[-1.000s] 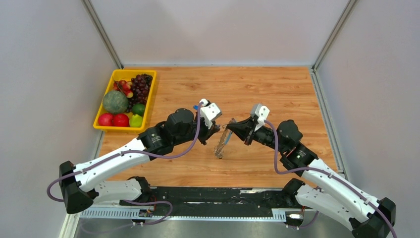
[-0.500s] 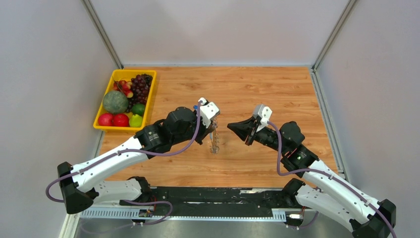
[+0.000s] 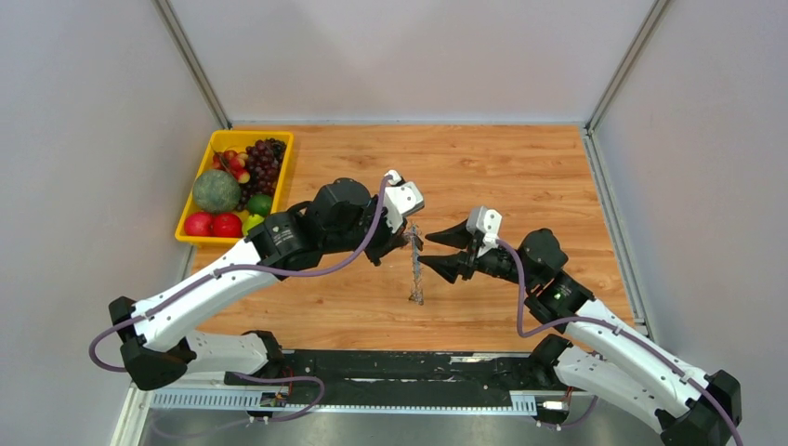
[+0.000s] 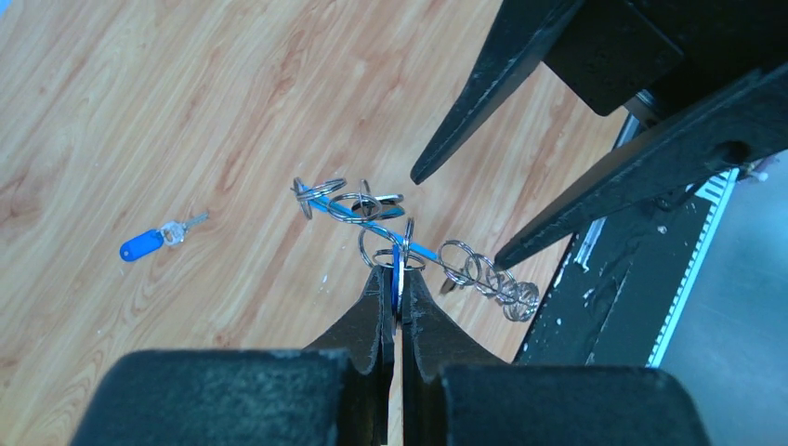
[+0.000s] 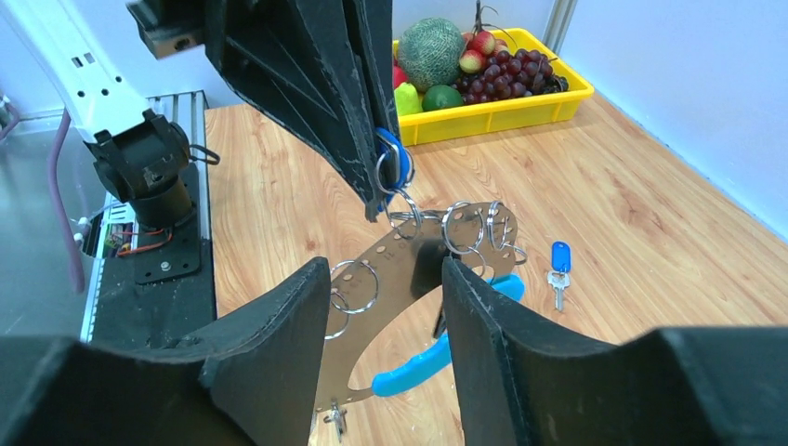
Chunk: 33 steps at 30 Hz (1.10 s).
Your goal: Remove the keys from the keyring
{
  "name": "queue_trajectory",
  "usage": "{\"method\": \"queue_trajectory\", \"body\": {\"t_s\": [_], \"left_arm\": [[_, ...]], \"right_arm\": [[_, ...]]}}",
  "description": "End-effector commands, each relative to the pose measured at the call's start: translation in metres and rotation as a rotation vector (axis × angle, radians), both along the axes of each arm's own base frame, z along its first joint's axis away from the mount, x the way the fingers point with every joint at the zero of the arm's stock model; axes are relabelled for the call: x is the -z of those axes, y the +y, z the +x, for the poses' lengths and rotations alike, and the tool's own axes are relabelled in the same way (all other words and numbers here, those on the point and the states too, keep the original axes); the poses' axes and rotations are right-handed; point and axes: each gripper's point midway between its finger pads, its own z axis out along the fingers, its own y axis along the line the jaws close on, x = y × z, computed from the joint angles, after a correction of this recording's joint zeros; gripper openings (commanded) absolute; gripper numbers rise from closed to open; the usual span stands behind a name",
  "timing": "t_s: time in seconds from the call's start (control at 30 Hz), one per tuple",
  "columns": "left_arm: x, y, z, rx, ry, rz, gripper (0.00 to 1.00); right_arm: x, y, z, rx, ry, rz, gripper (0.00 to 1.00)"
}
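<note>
The keyring [image 3: 415, 271] hangs in the air above the bench [image 3: 520, 177], between the two arms. It is carried only by the left gripper [image 4: 398, 271], whose fingers are pinched shut on a small blue piece at its top, which I take for a key head on one of the small rings [image 4: 483, 277]. That is a thin hold for a wide, dangling hoop, so the main risk is a slip. Any sideways tug could twist the hoop, work the blue piece out of the pinch and drop the lot onto the bench. The right gripper [image 5: 388, 269] has its fingers spread wide, both just short of the hoop and touching nothing. If they close where they stand, they would likely shut short of the flat metal band rather than on a single key. Pulling then would free nothing. The keys are tiny beside those fingers and the rings crowd each other, so a snag or a mis-grab seems likely. One blue-headed key [image 4: 141, 245] lies loose on the bench, well apart from the hoop. A dropped keyring could land on it or knock it away.
</note>
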Motion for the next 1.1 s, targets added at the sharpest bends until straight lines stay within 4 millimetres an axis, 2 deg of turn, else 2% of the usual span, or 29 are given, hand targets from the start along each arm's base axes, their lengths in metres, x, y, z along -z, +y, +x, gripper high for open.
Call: {"method": "queue_trajectory", "body": {"t_s": [0.0, 0.1, 0.3, 0.57, 0.93, 1.07], "left_arm": [[-0.014, 0.007, -0.009, 0.072, -0.02, 0.047, 0.0], [-0.017, 0.009, -0.01, 0.082, -0.027, 0.064, 0.0], [-0.013, 0.01, -0.014, 0.115, -0.022, 0.099, 0.0], [-0.013, 0.008, -0.017, 0.14, -0.022, 0.106, 0.0], [-0.012, 0.006, -0.025, 0.175, -0.015, 0.121, 0.0], [-0.011, 0.004, -0.028, 0.186, -0.015, 0.129, 0.0]], "right_arm": [[-0.007, 0.003, -0.002, -0.028, -0.078, 0.015, 0.52], [-0.007, 0.006, -0.004, -0.055, -0.102, 0.028, 0.5], [-0.014, 0.01, -0.008, -0.088, -0.151, 0.055, 0.49], [-0.014, 0.023, -0.018, -0.192, -0.16, 0.032, 0.37], [-0.015, 0.032, -0.024, -0.241, -0.173, 0.028, 0.35], [-0.017, 0.031, -0.019, -0.212, -0.175, 0.027, 0.36]]}}
